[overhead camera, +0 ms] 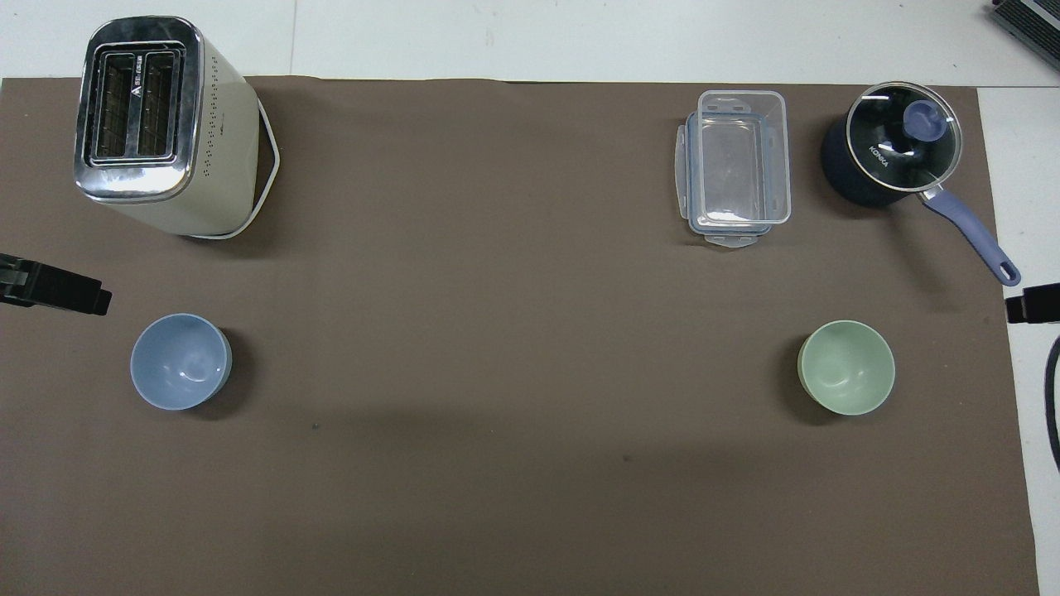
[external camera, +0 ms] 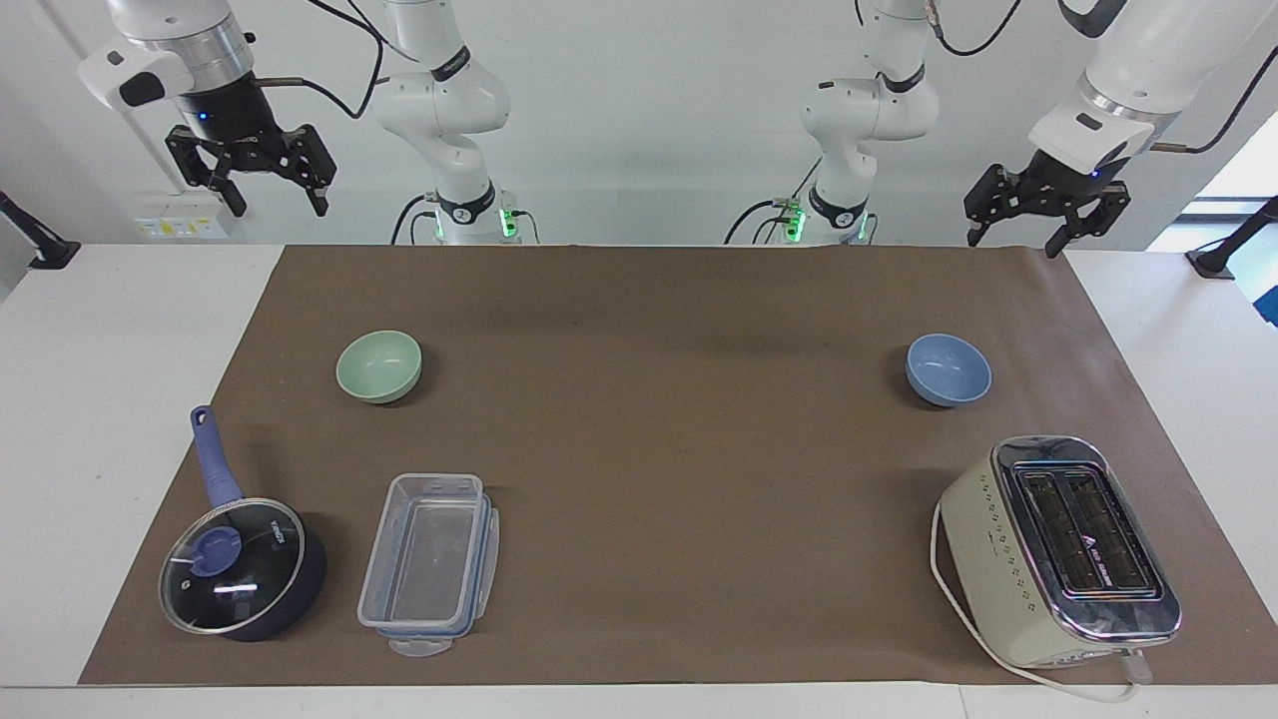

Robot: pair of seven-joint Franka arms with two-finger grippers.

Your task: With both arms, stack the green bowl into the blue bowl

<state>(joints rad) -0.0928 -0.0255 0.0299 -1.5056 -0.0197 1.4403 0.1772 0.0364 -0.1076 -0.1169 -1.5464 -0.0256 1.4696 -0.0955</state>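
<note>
The pale green bowl [external camera: 378, 365] [overhead camera: 846, 367] sits upright and empty on the brown mat toward the right arm's end. The light blue bowl [external camera: 948, 368] [overhead camera: 180, 361] sits upright and empty toward the left arm's end, about a table's width from the green one. My right gripper [external camera: 278, 208] hangs high over the mat's corner at its own end, open and empty. My left gripper [external camera: 1013, 243] hangs raised over the mat's corner at the left arm's end, open and holding nothing. Only the tips of the left gripper [overhead camera: 50, 285] and right gripper [overhead camera: 1035, 306] show in the overhead view.
Farther from the robots than the blue bowl stands a cream toaster [external camera: 1058, 549] [overhead camera: 157, 124] with its cord. Farther than the green bowl lie a clear plastic container [external camera: 429, 564] [overhead camera: 737, 165] and a dark blue saucepan [external camera: 240, 569] [overhead camera: 894, 149] with a glass lid.
</note>
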